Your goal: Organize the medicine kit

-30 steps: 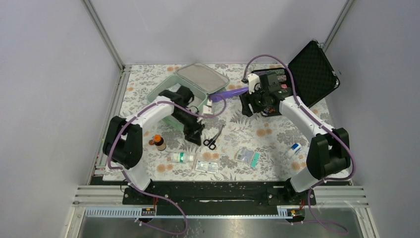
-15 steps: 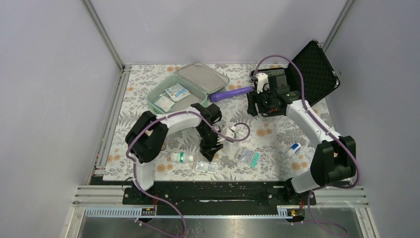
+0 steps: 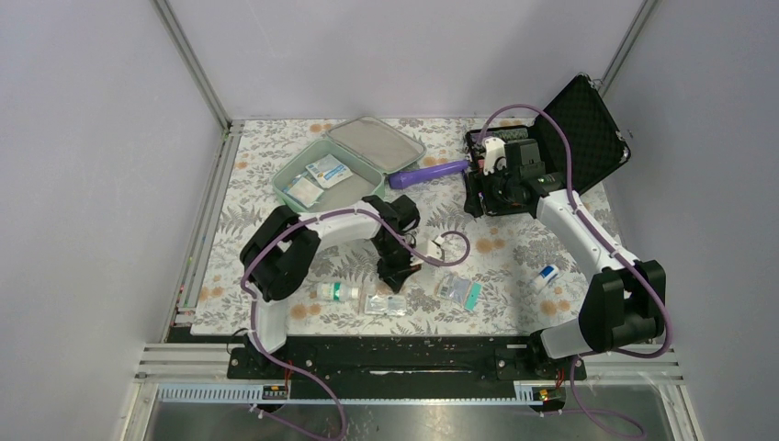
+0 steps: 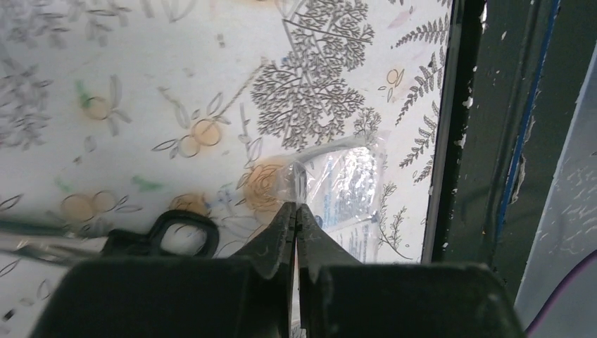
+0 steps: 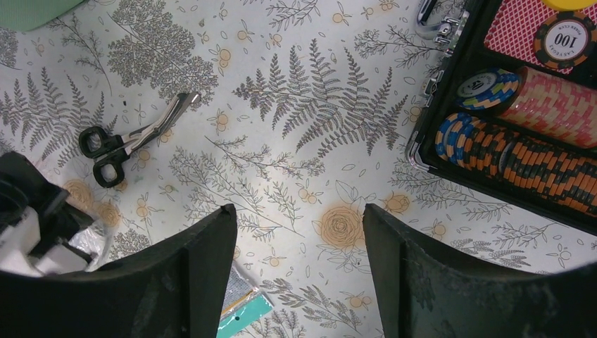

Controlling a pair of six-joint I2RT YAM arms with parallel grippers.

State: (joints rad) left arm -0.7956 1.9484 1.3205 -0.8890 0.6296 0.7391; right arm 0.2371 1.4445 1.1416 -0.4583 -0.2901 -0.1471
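Note:
The mint-green medicine kit point(image 3: 296, 171) lies open at the back left, its grey-lined lid point(image 3: 377, 144) tipped back and two white packets inside. My left gripper point(image 3: 393, 280) is down near the front of the mat, far from the kit. In the left wrist view its jaws point(image 4: 296, 205) are pressed together on the edge of a clear plastic packet point(image 4: 346, 184). Black-handled scissors point(image 4: 176, 227) lie just to their left. My right gripper point(image 5: 299, 211) hovers open over bare mat beside the black case, with nothing between its fingers.
A black foam-lined case point(image 3: 577, 129) of poker chips point(image 5: 517, 148) stands open at the back right. A purple tube point(image 3: 427, 172) lies between the two cases. A white bottle point(image 3: 337, 292), a teal-edged packet point(image 3: 457, 290) and a small white-and-blue bottle point(image 3: 547, 275) lie near the front edge.
My left arm moved a little forward and down over the mat, and its jaws closed on the clear packet. The right arm drifted slightly right towards the black case.

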